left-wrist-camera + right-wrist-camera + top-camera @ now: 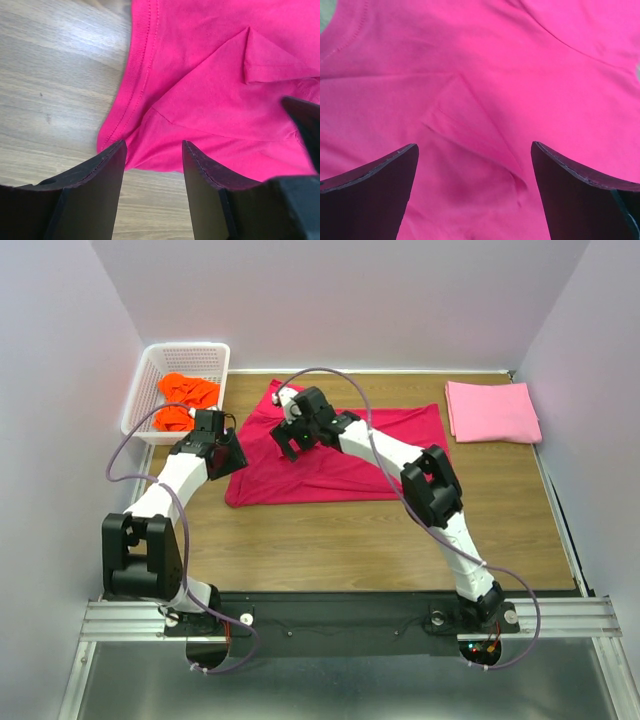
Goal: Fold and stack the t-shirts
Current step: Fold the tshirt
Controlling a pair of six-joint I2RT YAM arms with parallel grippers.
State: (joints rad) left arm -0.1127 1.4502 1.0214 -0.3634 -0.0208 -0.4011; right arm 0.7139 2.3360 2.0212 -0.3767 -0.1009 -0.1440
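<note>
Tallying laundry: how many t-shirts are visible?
3: crimson-red shirt spread mid-table, pink shirt folded far right, orange shirt crumpled in the basket, far left; more may hide beneath it.

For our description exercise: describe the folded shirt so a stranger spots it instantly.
On the wooden table, look to the far right corner. The light pink t-shirt lies there, a flat square. Unlike the crimson t-shirt spread mid-table and the orange t-shirt bundled in the basket, it alone is folded.
</note>
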